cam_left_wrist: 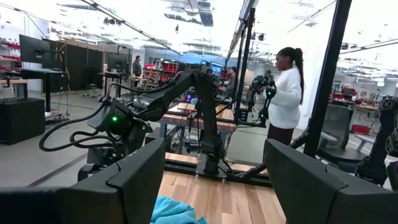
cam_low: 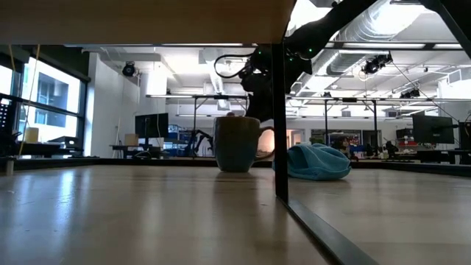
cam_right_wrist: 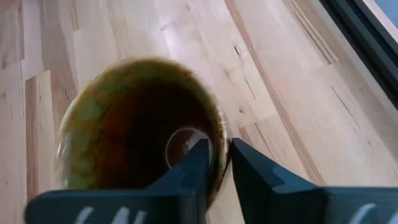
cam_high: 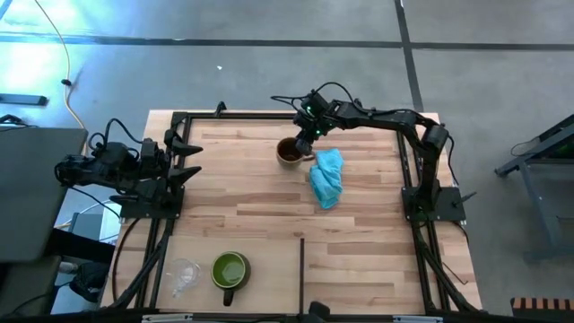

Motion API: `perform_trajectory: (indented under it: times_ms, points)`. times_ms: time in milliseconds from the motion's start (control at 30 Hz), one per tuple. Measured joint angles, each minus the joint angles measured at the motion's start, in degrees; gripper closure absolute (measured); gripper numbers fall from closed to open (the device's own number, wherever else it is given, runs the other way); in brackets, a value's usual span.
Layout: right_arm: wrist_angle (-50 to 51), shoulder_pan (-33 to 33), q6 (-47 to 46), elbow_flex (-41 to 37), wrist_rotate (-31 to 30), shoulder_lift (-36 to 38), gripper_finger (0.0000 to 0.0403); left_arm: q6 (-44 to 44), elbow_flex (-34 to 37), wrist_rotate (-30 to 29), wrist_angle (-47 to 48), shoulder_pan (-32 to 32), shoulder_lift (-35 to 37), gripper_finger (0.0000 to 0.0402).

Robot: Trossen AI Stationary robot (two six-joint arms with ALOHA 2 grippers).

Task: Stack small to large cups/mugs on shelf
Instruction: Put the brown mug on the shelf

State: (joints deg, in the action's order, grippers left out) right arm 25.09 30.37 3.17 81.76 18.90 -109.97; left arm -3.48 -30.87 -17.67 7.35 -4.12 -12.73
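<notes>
The brown mug point(cam_high: 289, 152) stands upright on the pale plank table top, toward its far edge, and everything else is best placed from it. The right gripper point(cam_right_wrist: 219, 163) is directly over the mug's rim on the handle side; the right wrist view shows one dark finger inside the mug and the other outside, the two fingers drawn close together with the rim wall between them, so it appears to be pinching the rim, though the mug's base sits flat on the wood in the low view. Just beside the mug, on the side toward the right arm's base, lies the crumpled light-blue cloth point(cam_high: 326, 178), close to the handle but not clearly touching it; in the low view the cloth point(cam_low: 318, 162) sits just to the right of the mug point(cam_low: 237, 143). A thin black upright rail point(cam_low: 280, 110) crosses that view in front of the mug's handle and hides part of it. Well away from the brown mug, on the raised shelf at the table's near left, stand the green mug point(cam_high: 230, 269) and, just beside it, the tiny clear cup point(cam_high: 185, 274). The left gripper point(cam_high: 184, 161) waits far off at the table's left edge, its fingers spread wide and holding nothing.
</notes>
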Motion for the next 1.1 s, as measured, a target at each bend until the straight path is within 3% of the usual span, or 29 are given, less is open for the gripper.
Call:
perform_trajectory:
  times_ms: [200, 1100]
  points:
    - [2.37, 0.0, -1.24, 0.0, 1.21, 0.25, 0.0396, -0.03, 0.0, 0.01, -0.02, 0.0, 0.0, 0.014]
    - [3.98, -4.82, -1.73, -0.15, 0.59, 1.68, 0.0402, -0.88, 0.0, 0.07, 0.07, -0.02, 0.01, 0.014]
